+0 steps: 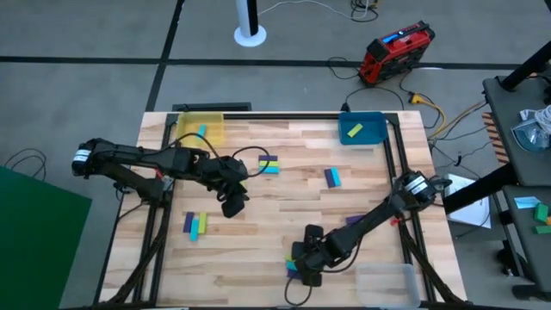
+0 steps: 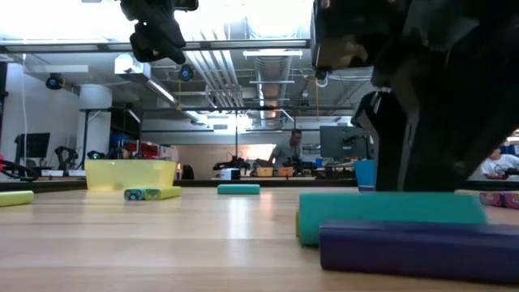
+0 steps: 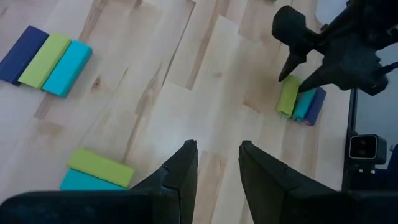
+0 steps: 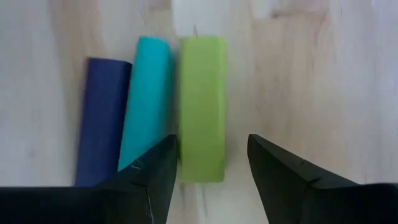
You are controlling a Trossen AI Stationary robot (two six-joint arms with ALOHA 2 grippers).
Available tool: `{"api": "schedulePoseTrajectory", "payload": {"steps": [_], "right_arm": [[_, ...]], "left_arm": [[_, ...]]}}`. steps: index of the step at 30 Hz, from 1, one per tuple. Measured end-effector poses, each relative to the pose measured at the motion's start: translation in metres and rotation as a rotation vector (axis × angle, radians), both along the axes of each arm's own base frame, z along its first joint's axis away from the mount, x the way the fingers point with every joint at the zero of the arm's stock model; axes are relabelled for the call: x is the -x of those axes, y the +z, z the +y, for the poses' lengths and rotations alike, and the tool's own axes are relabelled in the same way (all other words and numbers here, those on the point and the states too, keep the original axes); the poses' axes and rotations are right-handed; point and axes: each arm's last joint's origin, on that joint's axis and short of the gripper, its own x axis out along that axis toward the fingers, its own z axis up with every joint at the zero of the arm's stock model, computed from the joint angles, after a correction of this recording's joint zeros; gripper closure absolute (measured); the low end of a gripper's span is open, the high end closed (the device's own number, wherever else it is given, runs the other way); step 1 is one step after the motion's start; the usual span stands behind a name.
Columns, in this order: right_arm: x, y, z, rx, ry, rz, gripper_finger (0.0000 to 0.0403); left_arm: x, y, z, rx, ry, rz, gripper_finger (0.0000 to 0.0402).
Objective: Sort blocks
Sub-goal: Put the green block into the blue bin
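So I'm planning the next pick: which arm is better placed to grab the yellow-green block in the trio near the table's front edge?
Right. The right gripper is open directly over the yellow-green block, while the left gripper hovers mid-table, well away.

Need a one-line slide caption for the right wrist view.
Right pincer, open, poised over a yellow-green block lying beside cyan and purple blocks on the wooden table.
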Motion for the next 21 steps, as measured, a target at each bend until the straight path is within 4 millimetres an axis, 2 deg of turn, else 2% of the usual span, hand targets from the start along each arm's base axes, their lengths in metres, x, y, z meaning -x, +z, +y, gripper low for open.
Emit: {"api": "schedulePoseTrajectory", "payload": {"steps": [10,21], "right_arm": [[-0.008,0.000,-0.015,0.009,-0.014,0.000,0.0234],[-0.010,-0.001,-0.019,0.026,0.113,0.009,0.0249]], "left_arm": [[0.000,0.000,0.000,0.001,0.002,-0.001,0.0304],[0.000,0.000,0.000,-0.012,-0.014,-0.002,0.0304]]}}
